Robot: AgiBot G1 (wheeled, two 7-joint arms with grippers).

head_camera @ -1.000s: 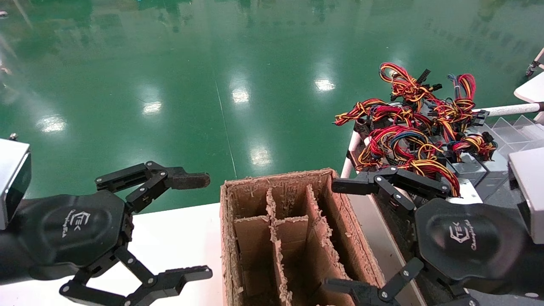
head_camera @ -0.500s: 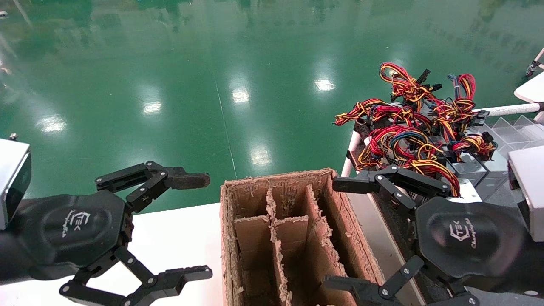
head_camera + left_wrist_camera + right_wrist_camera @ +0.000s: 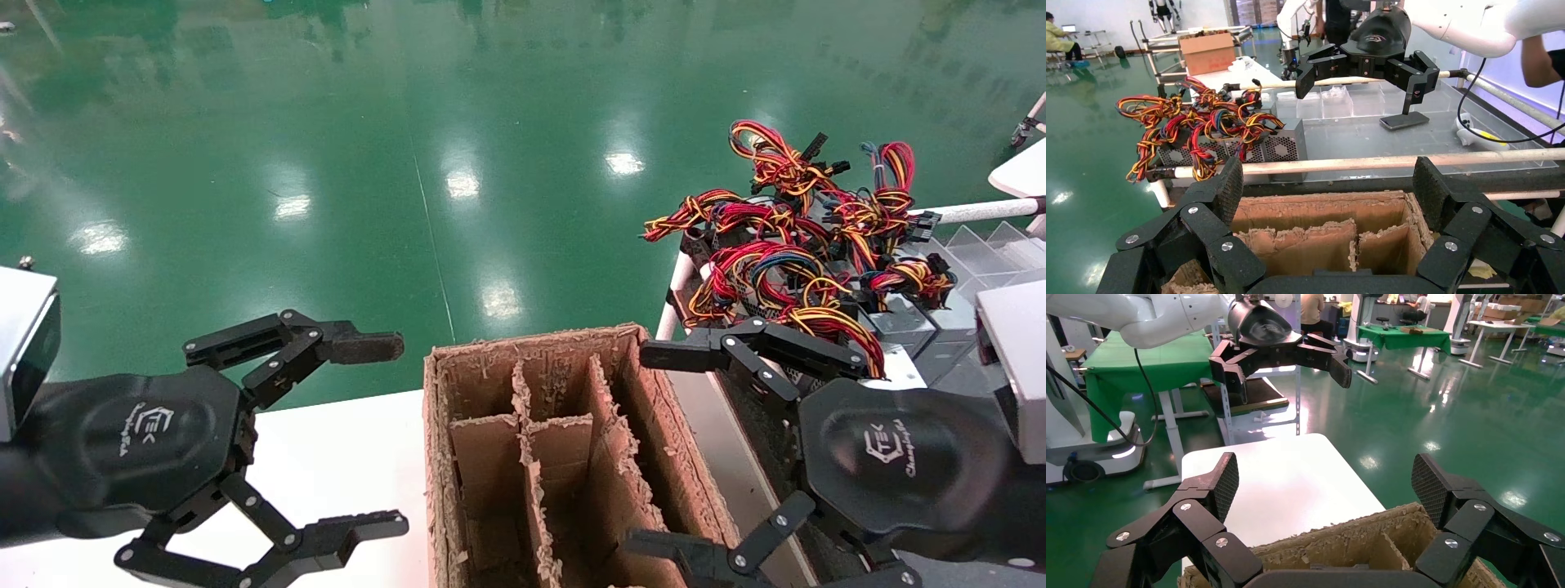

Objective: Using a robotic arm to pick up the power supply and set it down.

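Head view: nothing picked yet. Both black linkage-fingered grippers, left gripper (image 3: 372,433) and right gripper (image 3: 662,449), spread wide and empty, flank the brown partitioned cardboard box (image 3: 564,457); silver-grey metal power supplies (image 3: 1281,146), wire-tangled, lie at two o'clock.

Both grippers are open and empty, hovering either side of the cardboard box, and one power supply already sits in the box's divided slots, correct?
Not quite. The left gripper and right gripper are open and empty beside the cardboard box, but the head view shows its slots empty; the power supplies sit on the rack.
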